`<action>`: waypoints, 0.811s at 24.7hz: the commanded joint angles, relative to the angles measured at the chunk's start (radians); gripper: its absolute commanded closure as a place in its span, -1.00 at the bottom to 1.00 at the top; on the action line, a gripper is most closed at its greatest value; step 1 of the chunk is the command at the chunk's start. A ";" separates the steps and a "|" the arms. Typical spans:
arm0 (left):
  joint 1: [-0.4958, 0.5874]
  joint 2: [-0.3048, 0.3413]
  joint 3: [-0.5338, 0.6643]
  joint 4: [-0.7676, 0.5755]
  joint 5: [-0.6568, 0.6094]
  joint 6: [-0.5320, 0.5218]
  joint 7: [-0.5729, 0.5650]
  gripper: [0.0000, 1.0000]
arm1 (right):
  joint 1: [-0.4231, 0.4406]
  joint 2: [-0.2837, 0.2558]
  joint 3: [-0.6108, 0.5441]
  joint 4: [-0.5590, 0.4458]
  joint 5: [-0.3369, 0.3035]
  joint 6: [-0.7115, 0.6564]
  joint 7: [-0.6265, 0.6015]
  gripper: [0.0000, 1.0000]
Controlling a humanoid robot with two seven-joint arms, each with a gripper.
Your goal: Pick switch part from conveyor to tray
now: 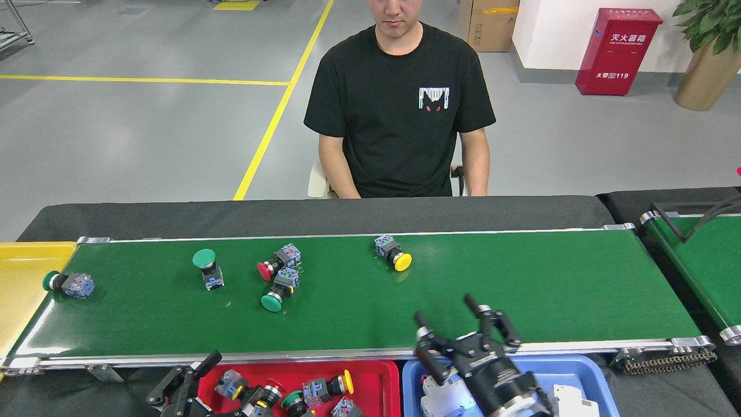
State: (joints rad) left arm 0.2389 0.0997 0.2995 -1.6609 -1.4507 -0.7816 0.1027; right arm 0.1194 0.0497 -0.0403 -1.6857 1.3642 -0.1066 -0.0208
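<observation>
The conveyor (521,289) carries several switch parts: a green one (66,284) at the far left, an upright green one (206,267), a red one (278,262) touching a green one (279,292), and a yellow one (393,255). The red tray (376,382) below the near rail holds several more. My left gripper (184,379) is open at the tray's left end, beside a switch part (231,385) lying in the tray. My right gripper (444,310) is open and empty over the belt's near edge, right of and nearer to me than the yellow part.
A blue tray (579,370) with white parts (443,399) sits right of the red one, under my right arm. A yellow bin (23,278) meets the belt's left end. A shorter green belt (700,260) lies at the right. A person (399,104) sits behind the conveyor.
</observation>
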 commanded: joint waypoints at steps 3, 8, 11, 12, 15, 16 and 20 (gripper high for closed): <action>0.010 -0.034 0.159 0.003 0.006 0.124 0.011 -1.00 | 0.074 -0.016 -0.128 -0.014 -0.002 0.025 -0.056 -0.96; 0.051 -0.031 0.231 0.035 0.003 0.159 0.011 -0.99 | 0.111 -0.030 -0.178 -0.014 -0.004 0.025 -0.062 -0.97; 0.051 -0.029 0.222 0.036 -0.005 0.165 0.009 -0.99 | 0.111 -0.031 -0.178 -0.012 -0.002 0.025 -0.062 -0.97; 0.037 -0.028 0.220 0.039 -0.007 0.166 0.008 -0.99 | 0.111 -0.031 -0.178 -0.011 -0.004 0.025 -0.062 -0.97; -0.078 0.009 0.216 0.121 -0.023 0.191 -0.017 -0.99 | 0.111 -0.031 -0.178 -0.012 -0.004 0.025 -0.059 -0.97; -0.142 0.032 0.214 0.185 -0.048 0.213 -0.038 -0.99 | 0.111 -0.031 -0.178 -0.012 -0.004 0.025 -0.059 -0.97; -0.368 0.097 0.165 0.401 -0.117 0.232 -0.054 -0.99 | 0.111 -0.033 -0.176 -0.012 -0.004 0.022 -0.061 -0.97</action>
State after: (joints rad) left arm -0.1023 0.1821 0.4749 -1.2849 -1.5604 -0.5615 0.0535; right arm 0.2339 0.0268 -0.2135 -1.6856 1.3633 -0.0792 -0.0741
